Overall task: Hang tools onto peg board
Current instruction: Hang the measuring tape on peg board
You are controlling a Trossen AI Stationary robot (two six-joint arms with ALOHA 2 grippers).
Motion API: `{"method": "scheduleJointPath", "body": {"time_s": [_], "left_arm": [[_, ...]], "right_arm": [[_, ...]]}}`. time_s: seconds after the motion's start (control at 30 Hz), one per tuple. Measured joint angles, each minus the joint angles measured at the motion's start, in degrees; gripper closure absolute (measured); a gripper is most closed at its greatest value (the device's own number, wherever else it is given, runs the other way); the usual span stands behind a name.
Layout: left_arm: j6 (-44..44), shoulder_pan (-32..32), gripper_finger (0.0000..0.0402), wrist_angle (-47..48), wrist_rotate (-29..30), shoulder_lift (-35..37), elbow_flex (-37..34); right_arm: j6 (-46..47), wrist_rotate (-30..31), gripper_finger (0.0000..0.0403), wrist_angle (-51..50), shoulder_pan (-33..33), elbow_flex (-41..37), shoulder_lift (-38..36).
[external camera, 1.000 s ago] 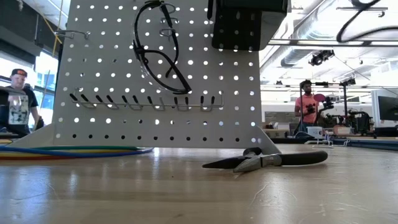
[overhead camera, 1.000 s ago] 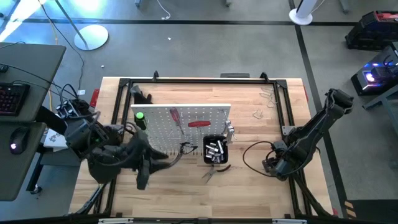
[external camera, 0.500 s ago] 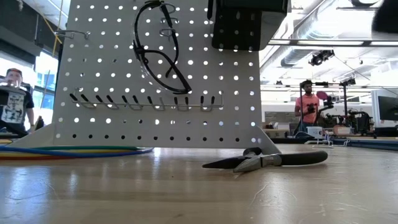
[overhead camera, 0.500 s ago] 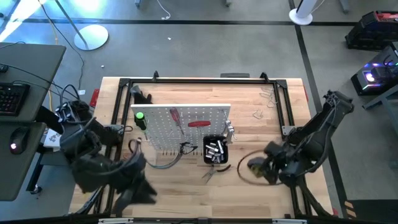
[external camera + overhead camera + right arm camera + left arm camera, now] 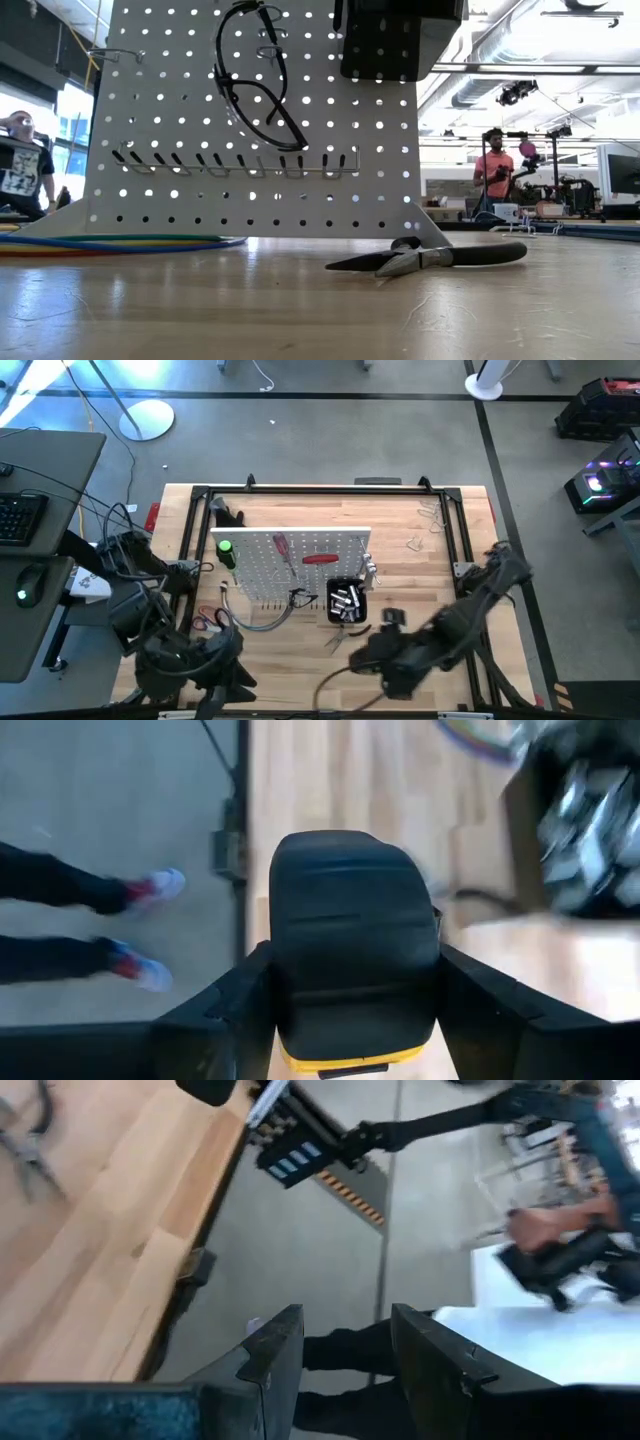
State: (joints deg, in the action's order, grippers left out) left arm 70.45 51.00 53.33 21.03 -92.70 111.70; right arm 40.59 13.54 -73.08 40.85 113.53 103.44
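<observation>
White perforated peg board [image 5: 180, 110], black-handled pliers [image 5: 440, 257] flat beside it

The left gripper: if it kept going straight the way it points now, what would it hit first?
Probably nothing on the table. The left gripper, fingers apart and empty, points past the table edge toward the grey floor. A dark-trousered leg shows between the fingers, but how far off is unclear.

A curved bundle of coloured cables [image 5: 120, 242] lies beside the peg board (2 people [image 5: 493, 170] stand beyond).
</observation>
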Motion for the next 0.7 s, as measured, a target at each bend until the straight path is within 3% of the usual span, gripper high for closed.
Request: {"method": "scheduleJointPath", "body": {"time_s": [0.13,0.27,0.4,0.7], "left_arm": [[0.8,0.0,0.0257,2.8,0.6,-0.4,0.0],[0.1,0.2,0.0257,4.1,3.8,-0.3,0.0],[-2.6,0.4,0.0257,4.1,6.4,-0.3,0.0],[-3.1,0.4,0.0257,4.1,6.7,-0.5,0.0]], "right_arm": [[-8.2,2.0,0.0193,-10.7,-3.8,13.2,8.2],[-13.1,3.6,0.0193,-17.0,-6.2,21.5,14.0],[-16.0,1.5,0.0193,-11.2,-8.3,19.7,14.2],[-20.5,6.1,0.0193,-11.1,-10.5,21.5,14.0]]}}
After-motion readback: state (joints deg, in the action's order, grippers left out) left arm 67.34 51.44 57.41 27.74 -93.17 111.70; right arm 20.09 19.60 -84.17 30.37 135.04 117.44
